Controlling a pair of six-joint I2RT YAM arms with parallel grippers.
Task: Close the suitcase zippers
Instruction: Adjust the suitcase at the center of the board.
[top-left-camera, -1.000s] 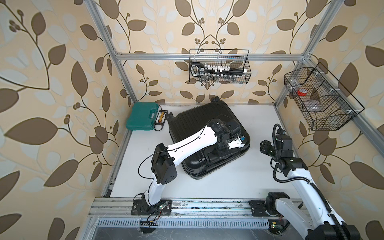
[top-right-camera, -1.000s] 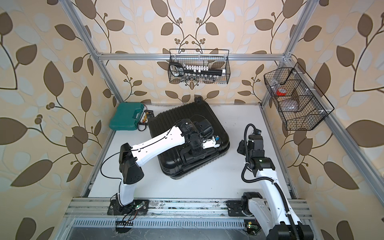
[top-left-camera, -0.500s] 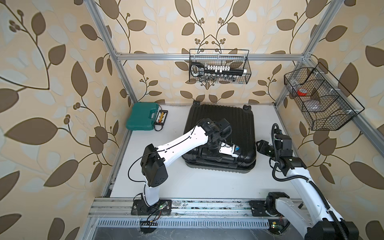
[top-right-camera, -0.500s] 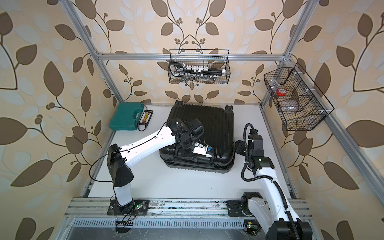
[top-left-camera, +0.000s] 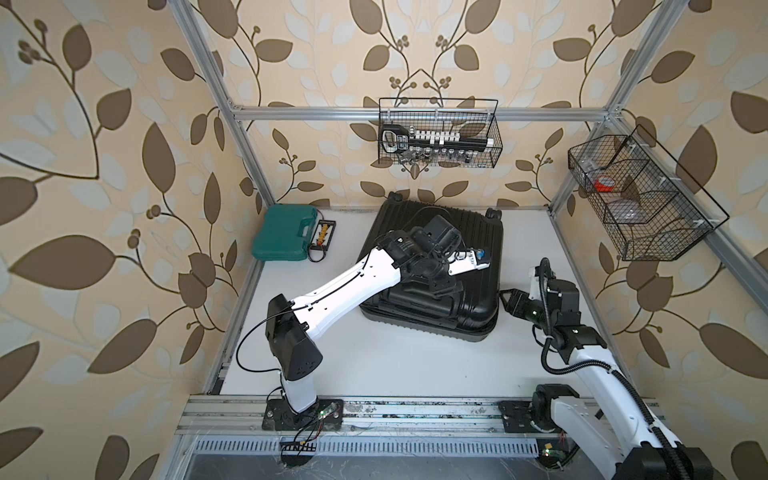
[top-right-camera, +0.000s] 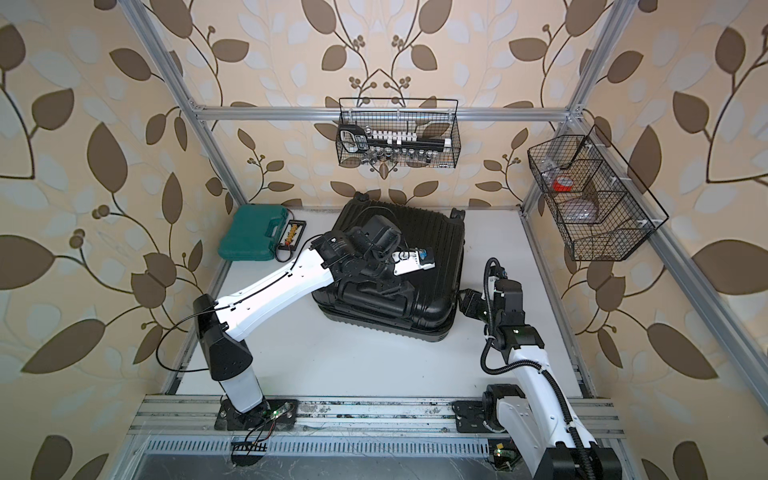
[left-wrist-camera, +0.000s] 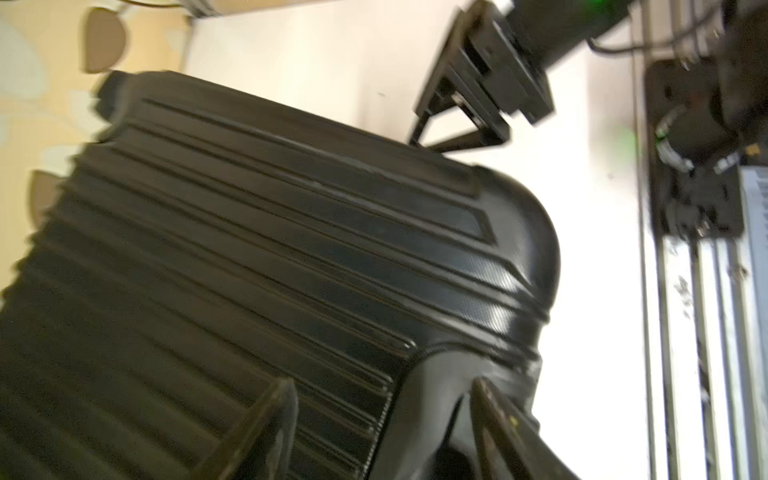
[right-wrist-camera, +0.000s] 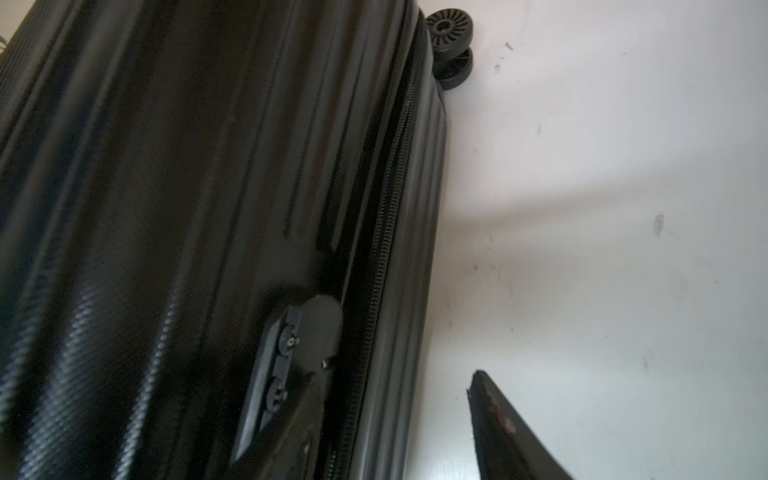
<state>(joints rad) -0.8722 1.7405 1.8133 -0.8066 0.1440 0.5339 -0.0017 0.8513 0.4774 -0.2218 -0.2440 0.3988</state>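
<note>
Right wrist view showed the suitcase (right-wrist-camera: 166, 208) glossy, black and ribbed, its zipper track (right-wrist-camera: 390, 232) running along the side seam, right gripper (right-wrist-camera: 395, 382) and left gripper (left-wrist-camera: 381, 382) both spread, clasping nothing.

Robot test cell, probably a laboratory: aluminium frame (top-left-camera: 332, 112) around a white bench (top-left-camera: 395, 361), leaf-patterned wall panels (top-left-camera: 104, 166), hanging wire baskets (top-left-camera: 436, 99), arms (top-left-camera: 345, 286) bolted to a rail (top-left-camera: 415, 409).

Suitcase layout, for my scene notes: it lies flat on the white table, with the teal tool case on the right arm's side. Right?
No. Both top views show the teal tool case on the left arm's side; the suitcase does lie flat on the white table.
</note>
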